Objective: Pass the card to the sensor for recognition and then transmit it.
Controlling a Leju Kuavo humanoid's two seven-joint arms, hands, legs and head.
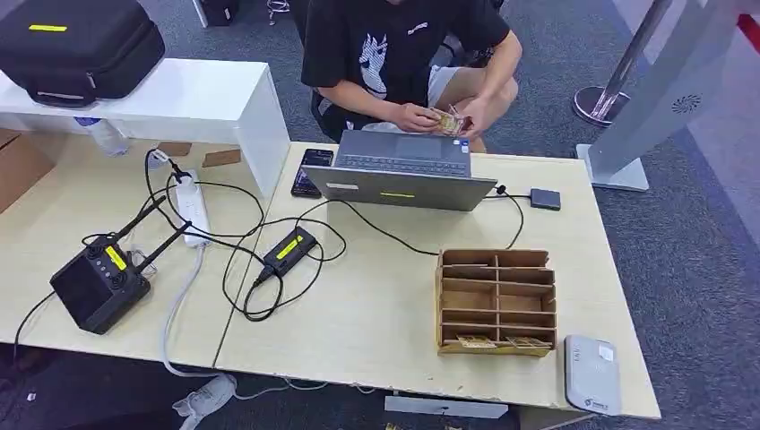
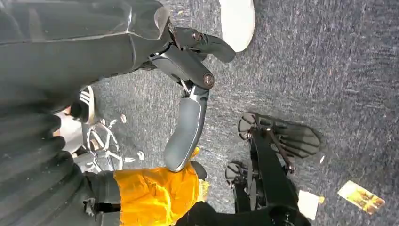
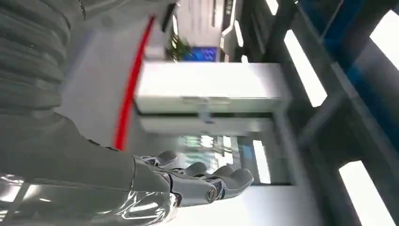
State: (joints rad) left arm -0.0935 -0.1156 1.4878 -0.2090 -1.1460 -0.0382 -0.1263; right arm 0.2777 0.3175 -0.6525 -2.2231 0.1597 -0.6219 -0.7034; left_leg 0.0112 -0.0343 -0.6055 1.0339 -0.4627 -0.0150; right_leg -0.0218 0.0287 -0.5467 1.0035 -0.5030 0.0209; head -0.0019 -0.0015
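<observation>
On the pale wooden table (image 1: 376, 305) near its right front corner stands a brown cardboard organiser with open compartments (image 1: 496, 301), and small printed cards (image 1: 502, 341) lie in its front row. Just beside it, at the table's edge, rests a flat grey rectangular card sensor (image 1: 591, 373). Behind the organiser sits a grey open laptop (image 1: 399, 167), with a black phone (image 1: 313, 171) to its left and a small dark square box (image 1: 545, 198) on a cable to its right. Black cables loop across the middle of the table around a black power brick with a yellow label (image 1: 289, 250), running to a white power strip (image 1: 192, 207) and a black handheld controller with antennas (image 1: 100, 285). A person in a black printed T-shirt (image 1: 394, 45) sits behind the laptop, holding what looks like a small stack of cards (image 1: 450, 121) in both hands (the detail is too fine to be sure).

The left hand (image 2: 188, 84) hangs over dark carpet, fingers spread apart and holding nothing; a loose card (image 2: 361, 196) lies on the floor well apart from it. The right hand (image 3: 197, 181) is stretched out flat with fingers extended, empty, against a bright hall background.
</observation>
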